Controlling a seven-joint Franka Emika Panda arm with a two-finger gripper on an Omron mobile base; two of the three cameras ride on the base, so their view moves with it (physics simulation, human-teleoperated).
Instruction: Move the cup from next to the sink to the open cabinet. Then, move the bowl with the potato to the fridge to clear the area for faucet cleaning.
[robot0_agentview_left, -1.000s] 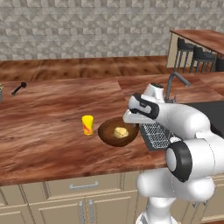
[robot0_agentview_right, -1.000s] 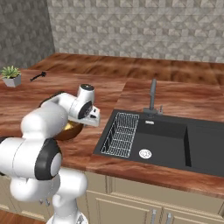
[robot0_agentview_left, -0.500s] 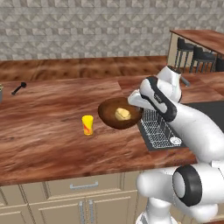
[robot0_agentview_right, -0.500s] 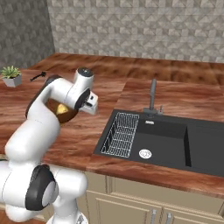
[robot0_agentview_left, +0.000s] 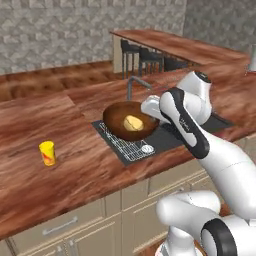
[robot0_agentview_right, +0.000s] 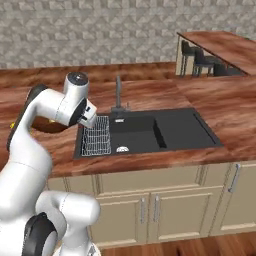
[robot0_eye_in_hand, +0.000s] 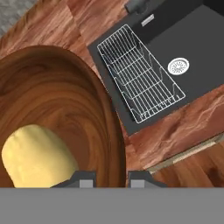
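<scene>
My gripper is shut on the rim of the dark brown wooden bowl, one finger inside and one outside. The pale yellow potato lies in the bowl. In the left base view the bowl with the potato hangs above the wire rack at the left end of the black sink, held by the gripper. The yellow cup stands upright on the counter, well left of the bowl. The dark faucet rises just behind the bowl.
The sink has its rack on the left, a round drain and the faucet behind it. A raised bar counter with dark stools stands at the back. Beige base cabinets run below the counter edge.
Both base views have swung round, so the camera moved. The bowl with the potato has risen off the counter and now hangs over the sink's rack. The cup stays on the counter.
</scene>
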